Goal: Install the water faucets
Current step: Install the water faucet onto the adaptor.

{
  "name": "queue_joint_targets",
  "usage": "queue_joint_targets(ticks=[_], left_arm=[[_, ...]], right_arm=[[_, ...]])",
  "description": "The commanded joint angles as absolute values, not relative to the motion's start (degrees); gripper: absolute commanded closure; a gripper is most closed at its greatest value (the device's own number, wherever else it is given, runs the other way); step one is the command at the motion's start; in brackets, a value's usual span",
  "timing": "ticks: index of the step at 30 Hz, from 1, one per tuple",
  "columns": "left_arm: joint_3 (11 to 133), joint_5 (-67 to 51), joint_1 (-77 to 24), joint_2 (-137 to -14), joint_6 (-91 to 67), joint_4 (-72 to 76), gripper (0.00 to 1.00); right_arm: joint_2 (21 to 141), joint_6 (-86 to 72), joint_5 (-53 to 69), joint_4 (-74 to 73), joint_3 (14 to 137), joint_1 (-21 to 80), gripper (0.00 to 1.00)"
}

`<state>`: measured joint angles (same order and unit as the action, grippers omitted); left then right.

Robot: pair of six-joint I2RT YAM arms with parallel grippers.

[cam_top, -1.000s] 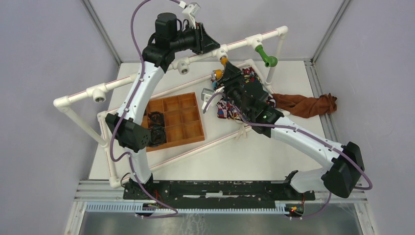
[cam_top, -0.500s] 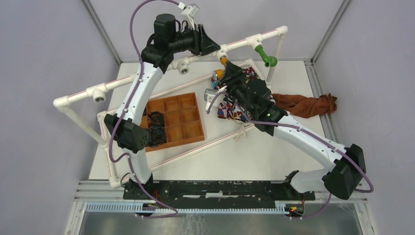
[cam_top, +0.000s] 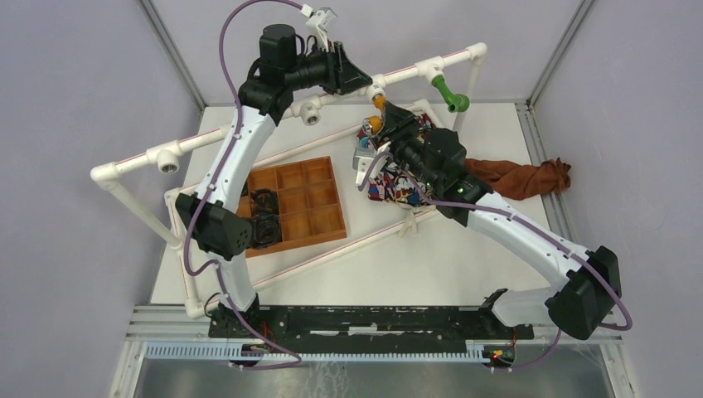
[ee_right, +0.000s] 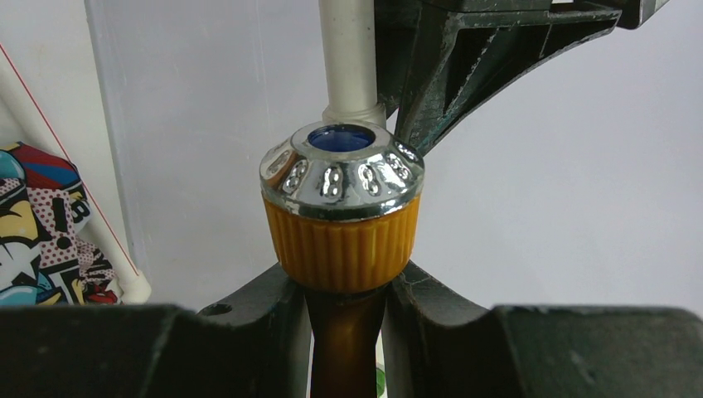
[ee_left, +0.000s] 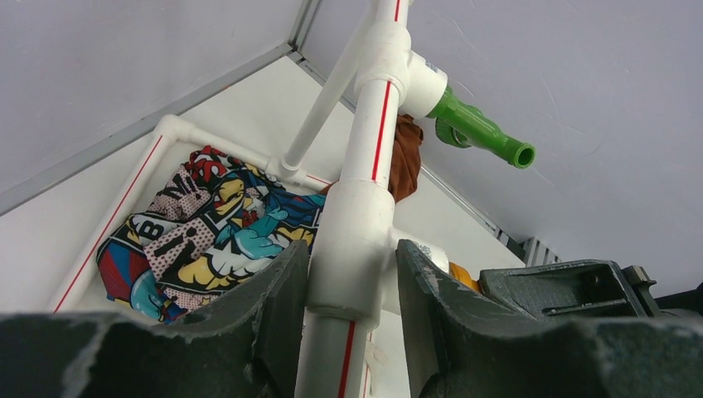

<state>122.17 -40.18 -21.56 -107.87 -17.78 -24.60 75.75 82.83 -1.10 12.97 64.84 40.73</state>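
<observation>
The orange-yellow faucet (cam_top: 377, 112) is held in my right gripper (cam_top: 385, 123) just under a white T-fitting (cam_top: 377, 85) on the raised pipe. In the right wrist view the jaws are shut on the faucet's stem below its ribbed orange knob (ee_right: 341, 240), which has a chrome cap; my right gripper (ee_right: 344, 332) sits below it. My left gripper (cam_top: 358, 76) is shut around that T-fitting (ee_left: 352, 240), one finger on each side. The green faucet (cam_top: 450, 95) sticks out of the T-fitting further right, and it also shows in the left wrist view (ee_left: 481, 137).
Two open T-fittings (cam_top: 311, 112) (cam_top: 168, 160) sit further left on the pipe. An orange compartment tray (cam_top: 294, 203) lies at the table's middle left. A comic-print cloth (cam_top: 390, 182) lies under my right wrist and a brown cloth (cam_top: 522, 178) to the right.
My right wrist has turned and shifted slightly to the right, around the orange-yellow faucet. My left arm has stayed on the T-fitting.
</observation>
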Motion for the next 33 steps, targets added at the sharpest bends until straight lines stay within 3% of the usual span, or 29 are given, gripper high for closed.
queue_joint_targets(ticks=[1,33], left_arm=[[120.3,-45.8,-22.7,-107.0,-17.2,-32.9,0.51],[119.5,-45.8,-22.7,-106.8,-17.0,-33.0,0.52]], right_arm=[[75.9,77.3,3.5,16.9,67.0,39.3,1.00],[77.6,42.4,8.4,31.0,63.3,36.7,1.00]])
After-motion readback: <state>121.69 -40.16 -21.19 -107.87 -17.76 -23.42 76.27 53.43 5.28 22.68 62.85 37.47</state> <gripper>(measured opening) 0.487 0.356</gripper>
